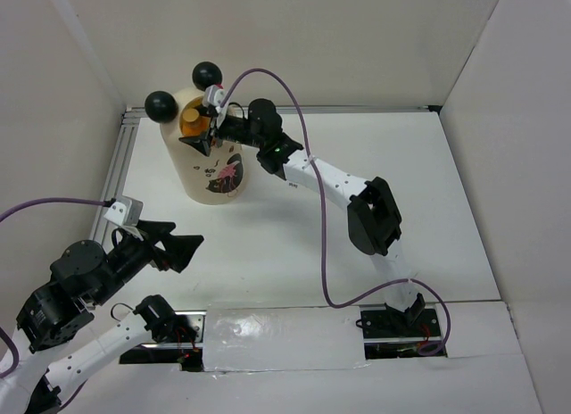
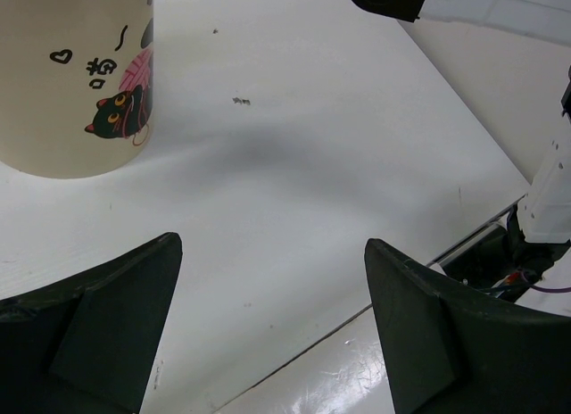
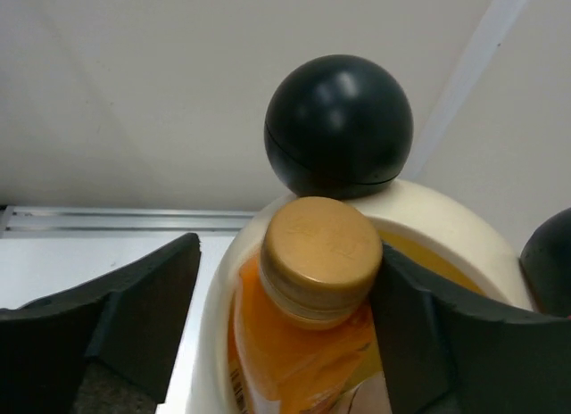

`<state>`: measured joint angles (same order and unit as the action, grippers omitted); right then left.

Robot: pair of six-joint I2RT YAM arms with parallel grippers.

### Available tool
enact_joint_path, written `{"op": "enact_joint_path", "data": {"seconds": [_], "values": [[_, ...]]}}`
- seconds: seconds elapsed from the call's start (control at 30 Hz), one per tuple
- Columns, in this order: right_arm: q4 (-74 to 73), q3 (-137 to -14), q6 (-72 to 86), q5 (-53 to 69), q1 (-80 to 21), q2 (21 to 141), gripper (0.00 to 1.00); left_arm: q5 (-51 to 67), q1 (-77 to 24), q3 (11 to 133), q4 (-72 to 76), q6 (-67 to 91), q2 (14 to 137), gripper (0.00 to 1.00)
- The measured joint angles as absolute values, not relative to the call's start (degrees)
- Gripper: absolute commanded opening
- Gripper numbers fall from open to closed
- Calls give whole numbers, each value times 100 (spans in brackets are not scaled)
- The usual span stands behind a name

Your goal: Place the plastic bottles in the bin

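Nearest me, the left arm (image 1: pixel 89 271) is held high over the left side of the bench (image 1: pixel 294 244). The left jaws stand wide apart with nothing between them but bare white surface. From its wrist, the bin (image 2: pixel 62 93) sits ahead and to the left, well apart. Across the bench the right arm (image 1: pixel 330 182) reaches to the far left corner, where the bin stands near the back wall and a metal rail (image 1: pixel 120 155). The right jaws hang over the bin's mouth, parted, with the orange bottle (image 3: pixel 312 343) between them. One finger (image 3: pixel 125 316) stands plainly off it, outside the rim. The other (image 3: pixel 446 343) sits just beside the cap (image 3: pixel 321 258), and I cannot tell whether it touches. The bottle is inside the bin, its long axis near upright, cap up and poking above the rim, so it lies straight below and between those jaws. I'd judge the drop all but made: the right arm, much the nearer, only needs to let go fully and rise. Room is tight there, since the two black ears (image 3: pixel 339 124) flank the jaws, one just behind the cap, and the wall is close beyond. Open room lies upward and back toward the bench's middle. Whether the bottle rests on others beneath it I cannot see, and no other bottle shows to me.
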<state>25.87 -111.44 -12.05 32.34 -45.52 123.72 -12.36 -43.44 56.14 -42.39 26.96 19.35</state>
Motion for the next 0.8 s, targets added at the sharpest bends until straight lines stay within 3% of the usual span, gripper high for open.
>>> {"op": "enact_joint_path", "data": {"seconds": [0.23,0.67,0.8], "values": [[2130,-11349,-1284,3378,-4547,12372,92,-1236,-4344,5614,-4237,2696,1935,96],[1597,-12335,-1551,3647,-4552,12372,90,-1227,-4344,5614,-4187,2696,1935,96],[626,-13002,-1684,3242,-4578,12357,99,-1216,-4344,5616,-4117,2696,1955,98]]}}
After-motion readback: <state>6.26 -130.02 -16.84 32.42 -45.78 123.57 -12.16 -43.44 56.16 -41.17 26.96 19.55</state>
